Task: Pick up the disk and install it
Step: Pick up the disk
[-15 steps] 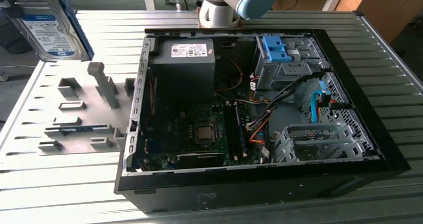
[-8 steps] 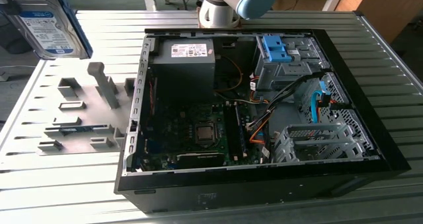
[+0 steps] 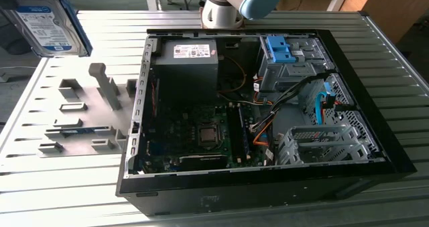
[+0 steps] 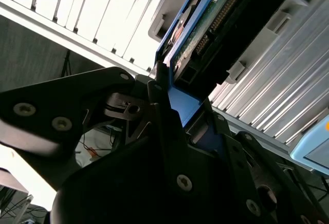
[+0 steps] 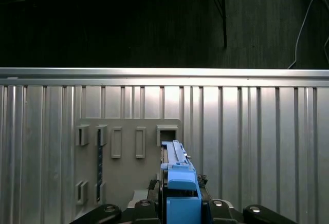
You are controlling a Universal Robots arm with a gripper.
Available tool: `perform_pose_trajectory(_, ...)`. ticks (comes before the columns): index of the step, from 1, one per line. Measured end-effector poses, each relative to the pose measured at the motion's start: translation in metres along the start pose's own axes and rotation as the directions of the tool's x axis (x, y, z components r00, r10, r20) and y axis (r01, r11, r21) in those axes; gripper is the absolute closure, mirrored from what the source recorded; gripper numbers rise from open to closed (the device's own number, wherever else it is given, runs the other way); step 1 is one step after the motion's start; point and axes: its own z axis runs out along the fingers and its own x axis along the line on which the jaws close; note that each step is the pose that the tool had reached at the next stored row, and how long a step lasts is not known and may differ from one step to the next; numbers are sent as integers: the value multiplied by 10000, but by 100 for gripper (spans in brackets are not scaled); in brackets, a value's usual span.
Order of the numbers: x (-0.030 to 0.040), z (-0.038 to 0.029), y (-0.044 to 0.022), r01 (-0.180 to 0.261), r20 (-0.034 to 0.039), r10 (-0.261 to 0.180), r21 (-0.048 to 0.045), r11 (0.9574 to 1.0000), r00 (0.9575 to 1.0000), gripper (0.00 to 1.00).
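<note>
Pinching the disk (image 4: 205, 34) by its blue bracket, the hand (image 4: 186, 100) has its black fingers (image 4: 163, 100) pressed against the two sides of the frame in the second wrist view. The drive's green circuit board and connector edge stick out past the fingertips. In the first wrist view the disk sits edge-on between the fingers, blue bracket toward the camera. It is held clear of the bench (image 5: 257, 131), above a grey holder plate (image 5: 128, 178) and lined up with one of the plate's raised slots.

In the exterior view the disk hangs in the air with its white-and-blue label facing the camera. It is high above the holder plate, on the exterior view's left and well apart from the computer case (image 3: 268, 192).

The case lies open on its side across the middle of the bench, reaching toward the near edge. Inside it, a boxy grey power supply (image 3: 188, 61) sits at the far end. A blue drive-bay latch (image 3: 278, 48) tops the metal bay beside the supply. The arm (image 3: 231, 3) rises just behind the case at the bench's far edge.
</note>
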Motion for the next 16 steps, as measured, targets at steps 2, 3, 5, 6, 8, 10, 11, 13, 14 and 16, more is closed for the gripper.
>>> perform_pose_trajectory(2,-1,-33,0,0,0,0,0,10000,10000,64)
perform_pose_trajectory(3,-1,-50,1,0,0,0,0,10000,10000,64)
perform_pose_trajectory(5,-2,-87,1,1,0,-1,-1,10000,10000,64)
perform_pose_trajectory(6,-3,-105,2,0,0,0,-1,10000,10000,64)
perform_pose_trajectory(8,-4,-146,3,0,0,0,1,10000,10000,64)
perform_pose_trajectory(10,-5,-187,3,1,0,-1,1,10000,10000,64)
perform_pose_trajectory(11,-5,-209,4,0,0,0,0,10000,10000,64)
perform_pose_trajectory(13,-6,-255,5,0,0,0,0,10000,10000,64)
perform_pose_trajectory(14,-7,-278,5,1,0,-1,0,10000,10000,64)
perform_pose_trajectory(16,-8,-322,6,0,0,0,0,10000,10000,64)
